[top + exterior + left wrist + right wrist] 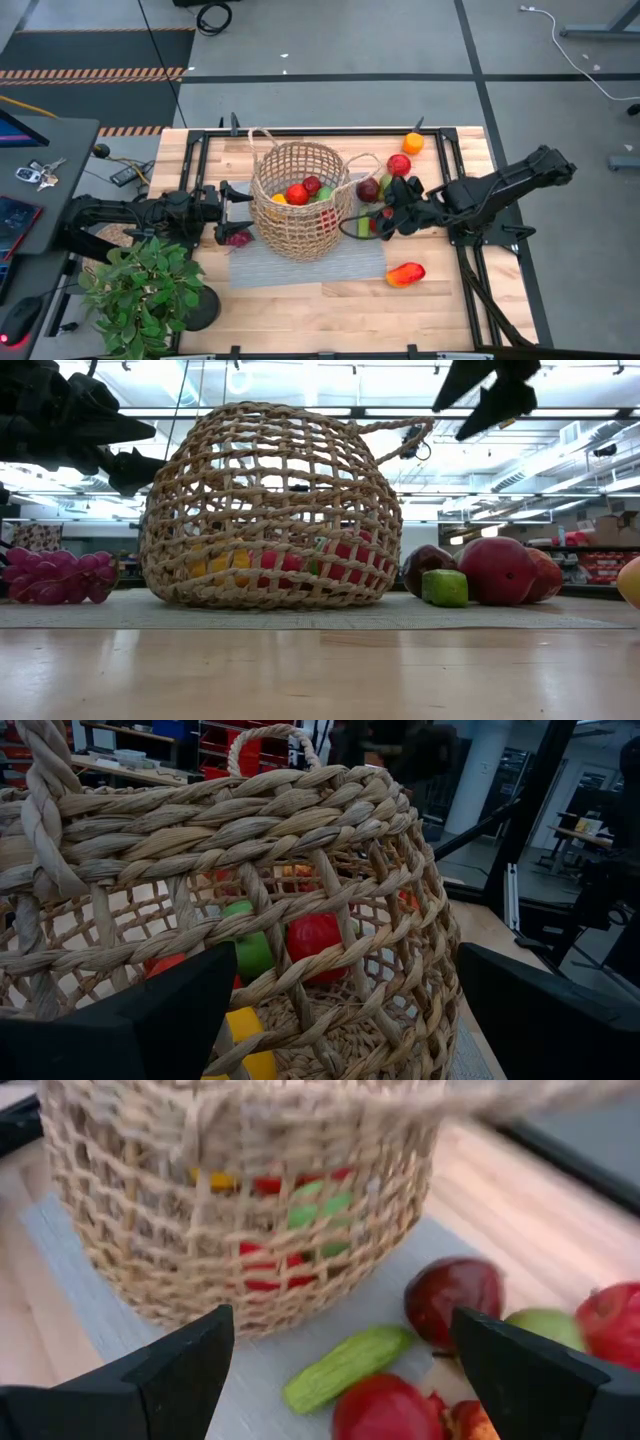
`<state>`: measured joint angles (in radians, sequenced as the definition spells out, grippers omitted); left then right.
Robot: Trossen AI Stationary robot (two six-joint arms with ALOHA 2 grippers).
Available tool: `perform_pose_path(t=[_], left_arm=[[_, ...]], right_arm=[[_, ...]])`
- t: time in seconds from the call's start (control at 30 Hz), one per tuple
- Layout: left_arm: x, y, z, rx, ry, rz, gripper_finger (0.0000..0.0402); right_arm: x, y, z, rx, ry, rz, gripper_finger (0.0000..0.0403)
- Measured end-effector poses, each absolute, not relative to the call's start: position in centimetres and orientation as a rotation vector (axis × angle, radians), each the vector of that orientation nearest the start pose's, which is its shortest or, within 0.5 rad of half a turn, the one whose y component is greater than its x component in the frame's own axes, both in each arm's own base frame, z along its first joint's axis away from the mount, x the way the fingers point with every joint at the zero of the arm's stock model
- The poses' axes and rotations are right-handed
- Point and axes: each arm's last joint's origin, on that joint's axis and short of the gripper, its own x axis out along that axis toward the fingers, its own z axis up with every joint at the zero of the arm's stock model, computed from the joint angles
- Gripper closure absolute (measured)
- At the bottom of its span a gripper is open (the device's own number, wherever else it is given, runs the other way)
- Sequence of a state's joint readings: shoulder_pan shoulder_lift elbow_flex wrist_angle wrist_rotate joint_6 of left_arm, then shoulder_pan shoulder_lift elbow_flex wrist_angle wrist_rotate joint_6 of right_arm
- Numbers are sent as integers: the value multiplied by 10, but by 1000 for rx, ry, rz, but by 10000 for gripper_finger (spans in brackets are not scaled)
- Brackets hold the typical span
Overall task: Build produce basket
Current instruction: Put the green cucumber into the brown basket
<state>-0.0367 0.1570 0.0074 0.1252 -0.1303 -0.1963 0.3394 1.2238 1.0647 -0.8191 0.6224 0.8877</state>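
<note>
High view, step in hand: loading is judged partly done; the basket (299,200) stands on a grey mat (350,262) at table centre with several pieces of produce (303,190) already inside.
High view, left gripper (236,212): positioned just beside the basket's left wall, fingers spread wide, nothing held.
High view, right gripper (372,222): positioned over the loose cluster right of the basket, fingers spread wide, nothing held.
High view, remaining items: an orange fruit (413,143) lies near the far edge; a red-orange pepper (405,274) lies well apart toward the near edge; purple grapes (237,238) lie near the left gripper.
High view, bystander item: a potted plant (140,290) occupies the near left corner, clear of the work.
Low view, obstruction: a dark-red piece (425,567), a green block (445,588) and a red apple (497,570) are packed close together, so neighbours may be nudged during a grasp.
Left wrist view, contents: red, green and yellow pieces are seen through the weave.
Right wrist view, next move: a green cucumber (345,1368) lies between the open fingers; descent and closure on one piece is judged to be required, followed by a lift over the rim.
</note>
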Motion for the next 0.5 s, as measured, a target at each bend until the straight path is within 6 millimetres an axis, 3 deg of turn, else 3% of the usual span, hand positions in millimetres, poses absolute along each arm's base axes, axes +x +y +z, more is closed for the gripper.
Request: perform_pose_path(t=[0.23, 0.5], left_arm=[[107, 0, 165, -194, 15, 96, 15], [107, 0, 165, -194, 15, 96, 15]], right_arm=[[222, 74, 273, 448, 662, -581, 28], [219, 81, 269, 466, 595, -646, 28]])
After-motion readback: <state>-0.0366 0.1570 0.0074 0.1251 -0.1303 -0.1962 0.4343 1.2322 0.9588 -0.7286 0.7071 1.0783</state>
